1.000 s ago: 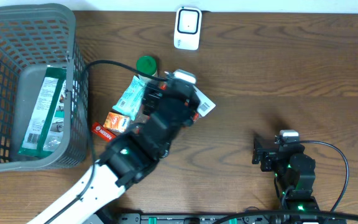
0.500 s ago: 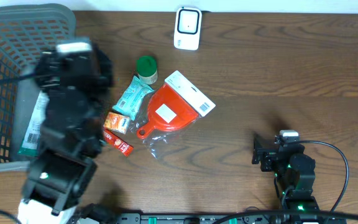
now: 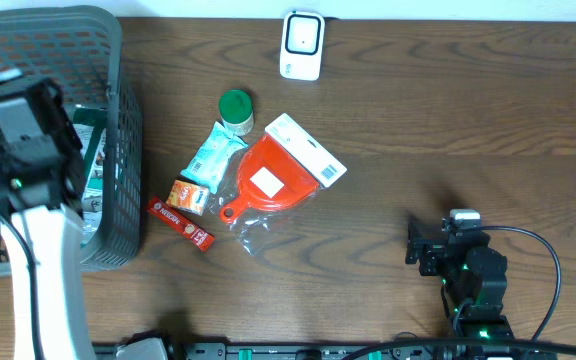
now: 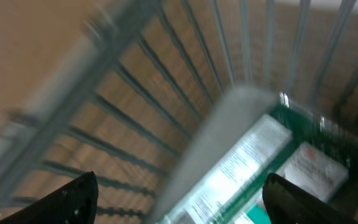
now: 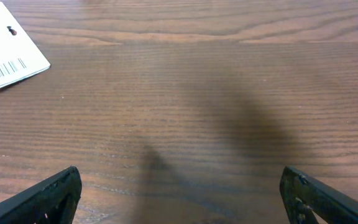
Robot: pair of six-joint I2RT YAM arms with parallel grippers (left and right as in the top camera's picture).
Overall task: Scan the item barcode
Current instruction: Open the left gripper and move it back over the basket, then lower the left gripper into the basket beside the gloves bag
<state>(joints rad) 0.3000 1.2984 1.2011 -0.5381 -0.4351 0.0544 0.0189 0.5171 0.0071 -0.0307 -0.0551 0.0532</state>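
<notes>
Left jaws stand wide and empty, having swung off the table pile. The green-white packet [image 4: 253, 162] now lies just below and ahead of them, inside the basket [image 3: 118, 120], and is the likely pick. Right jaws are wide and idle. The scanner [image 3: 301, 45] is well apart, so nothing is scanned yet.

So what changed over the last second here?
The left arm swung left off the red dustpan pack, uncovering it. The left gripper now hangs open over the grey basket, above the green-and-white packet, holding nothing. The dustpan pack, the basket and the open right gripper stayed where they were.
</notes>
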